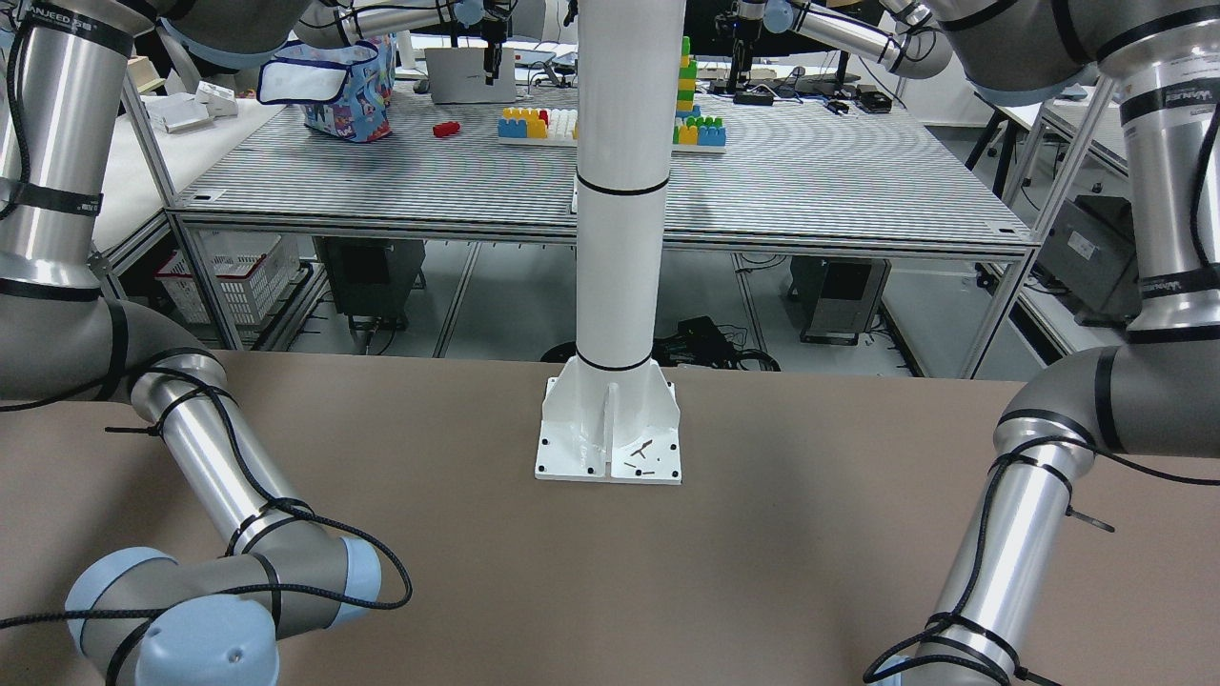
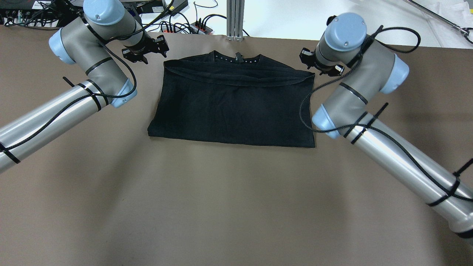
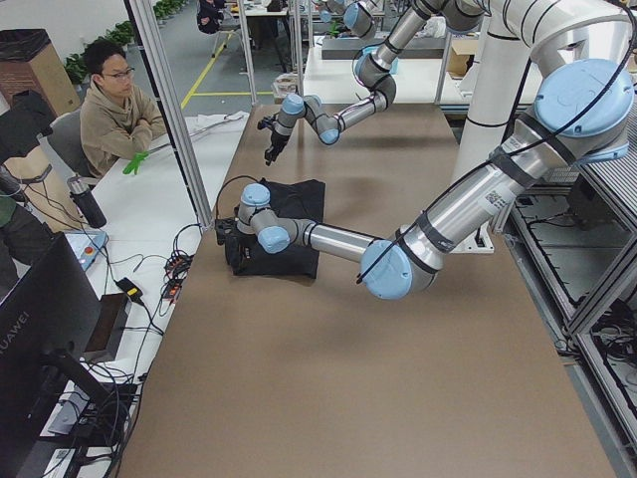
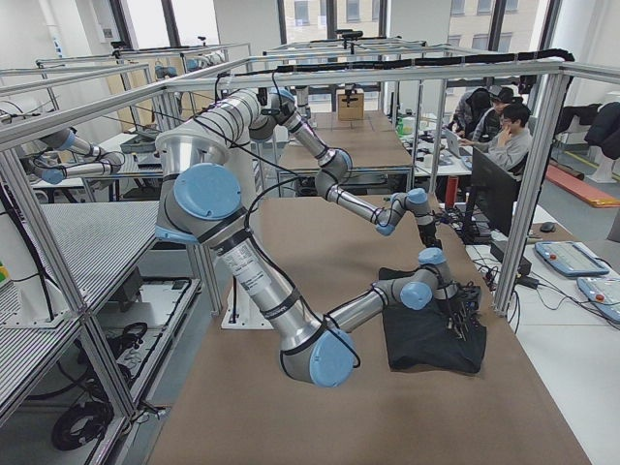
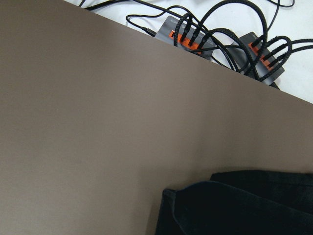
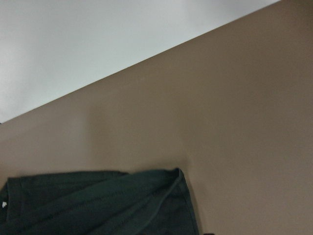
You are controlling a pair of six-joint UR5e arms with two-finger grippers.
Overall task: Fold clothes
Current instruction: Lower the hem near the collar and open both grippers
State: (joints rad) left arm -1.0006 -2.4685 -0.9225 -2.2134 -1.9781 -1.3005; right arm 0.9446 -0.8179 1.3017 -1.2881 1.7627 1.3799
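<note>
Overhead exterior view is showing the left end effector (image 2: 146, 50) and right end effector (image 2: 320, 63) hovering just beside the far corners of the black shirt (image 2: 236, 107), probably lining up to pinch them for a fold. Their fingers are spread, not pressed together. The shirt is lying flat at the desk's (image 2: 221, 203) far middle, hem doubled toward the collar. Wrist cameras are catching only cloth corners, and the front-facing view is missing the shirt entirely.

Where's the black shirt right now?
In the overhead view the black shirt lies flat on the brown table near its far edge, centred between the left claw and the right claw.
</note>
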